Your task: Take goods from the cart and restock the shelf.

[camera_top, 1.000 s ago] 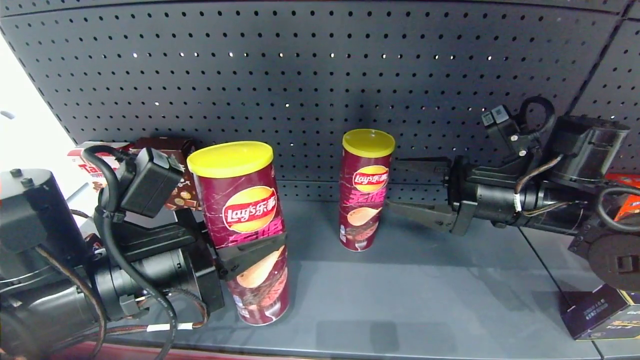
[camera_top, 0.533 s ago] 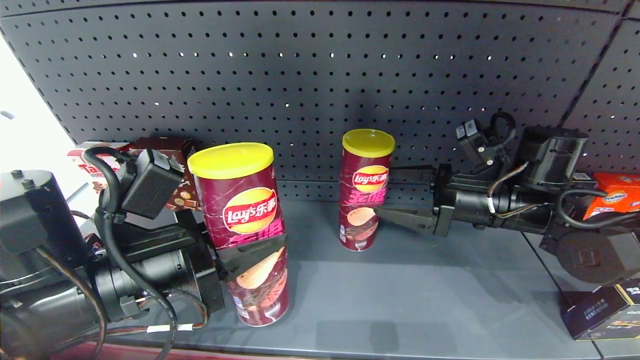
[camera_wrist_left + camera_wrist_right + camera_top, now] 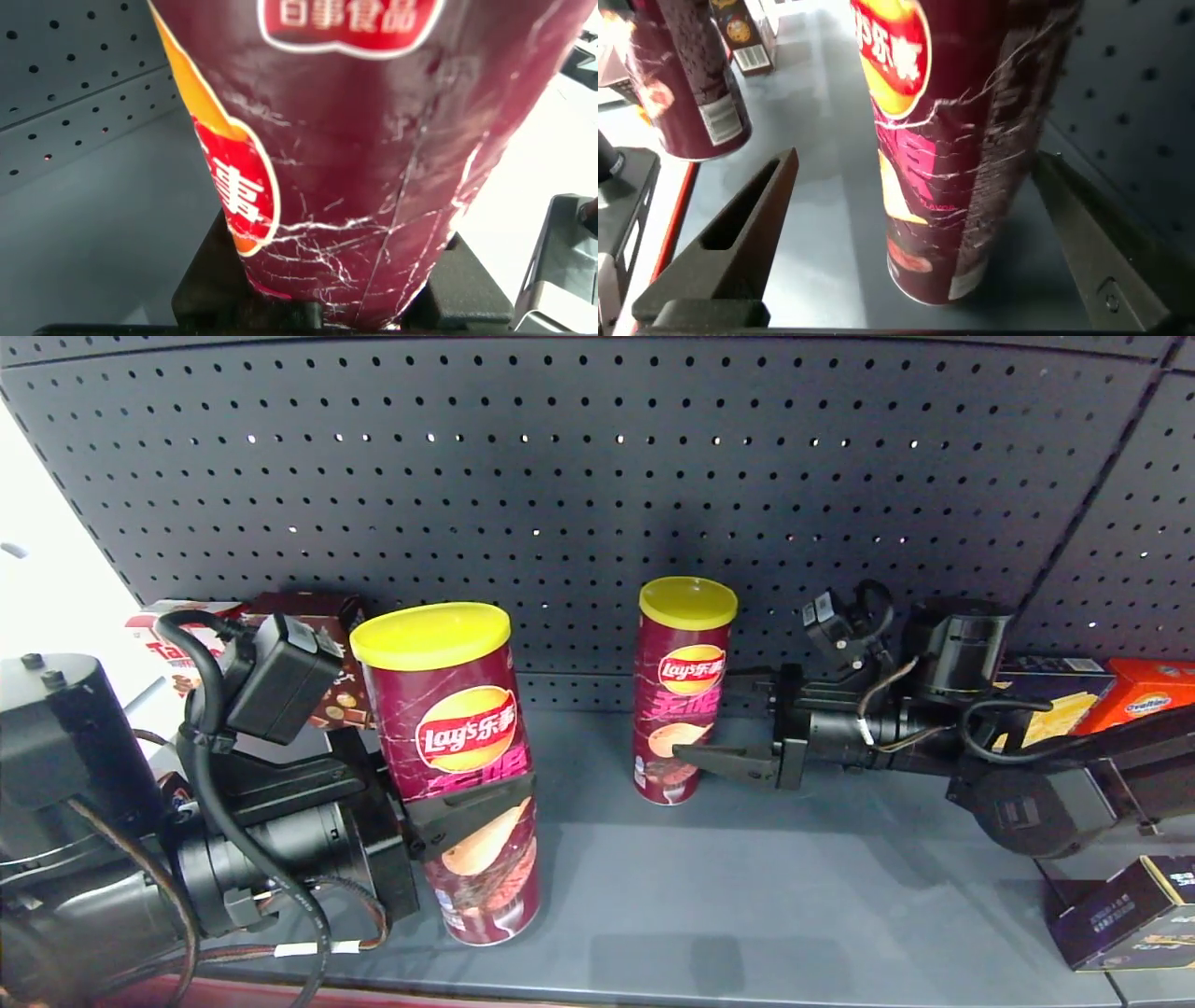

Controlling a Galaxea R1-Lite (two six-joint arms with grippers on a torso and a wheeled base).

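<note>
Maroon cardboard with a yellow lid was seen on both chip cans on the grey shelf (image 3: 794,896). The near can (image 3: 448,775) was held low on its body by the left gripper (image 3: 467,812), whose fingers were clamped against its sides. It was placed close to the shelf's front edge and leaned slightly; whether its base rested on the board could not be told. In the left wrist view the same can (image 3: 364,159) was seen pressed between the dark pads. The far can (image 3: 683,691) was stood upright further back, near the pegboard (image 3: 597,476). The right gripper (image 3: 705,719) was spread wide around its lower half, with one finger (image 3: 724,761) in front of the can and the other behind it. From the right wrist view that can (image 3: 962,149) was seen between the parted fingers (image 3: 729,243), and contact could not be judged. A brown box (image 3: 317,616) was set behind the left arm, an orange box (image 3: 1144,695) at the far right, and a dark box (image 3: 1120,910) near the right front edge.
</note>
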